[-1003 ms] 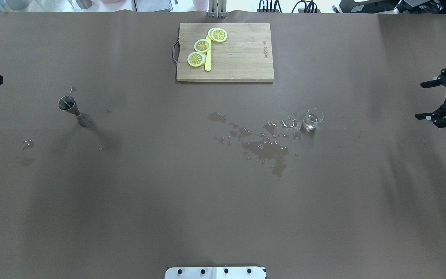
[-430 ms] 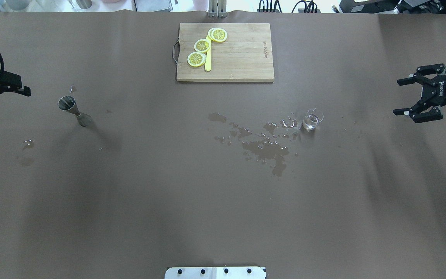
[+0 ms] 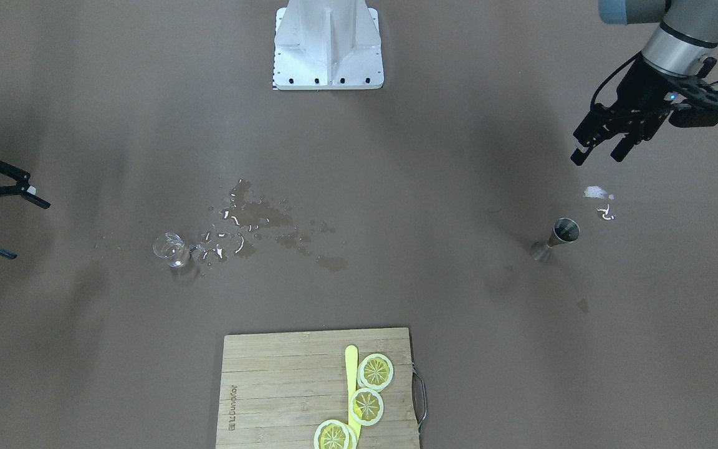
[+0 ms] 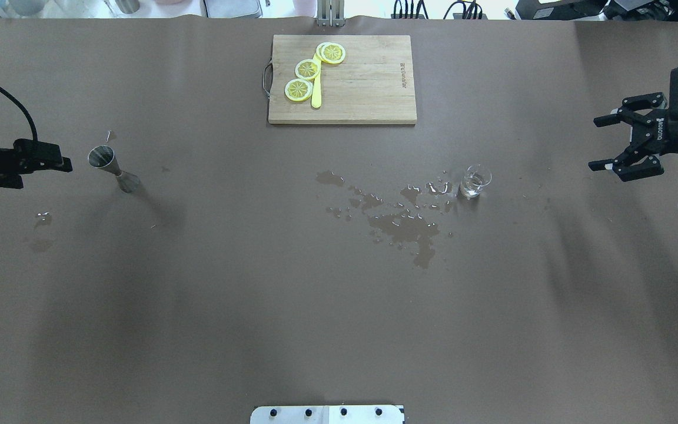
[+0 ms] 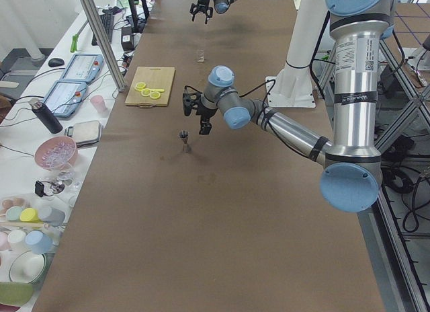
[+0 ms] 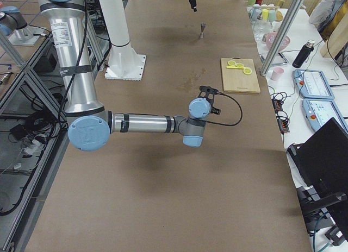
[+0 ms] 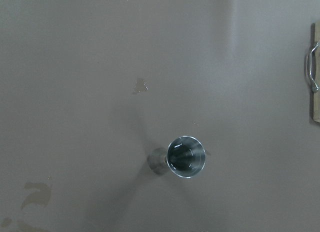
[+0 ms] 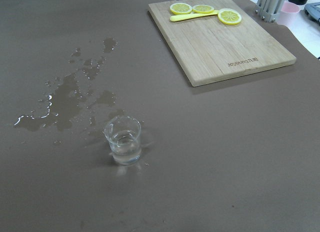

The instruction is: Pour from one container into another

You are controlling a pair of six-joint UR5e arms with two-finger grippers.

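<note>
A steel jigger (image 4: 103,159) (image 3: 562,233) stands upright at the table's left, and the left wrist view looks straight down into its cup (image 7: 186,157). Just to its left hovers my left gripper (image 4: 42,172) (image 3: 596,157), open and holding nothing. Right of centre stands a small clear glass (image 4: 475,181) (image 3: 171,249) (image 8: 123,139) with a little water in it. My right gripper (image 4: 595,145) (image 3: 28,231) is open and empty, well to the right of the glass. Neither wrist view shows its own fingers.
Spilled water (image 4: 404,225) spreads left of the glass, with smaller wet spots (image 4: 43,219) near the jigger. A wooden cutting board (image 4: 368,88) with lemon slices (image 4: 307,69) and a yellow knife (image 4: 316,94) lies at the far middle edge.
Both arms have moved inward: the left gripper has come right towards the jigger, the right gripper left towards the glass. The jigger and glass have not moved.
</note>
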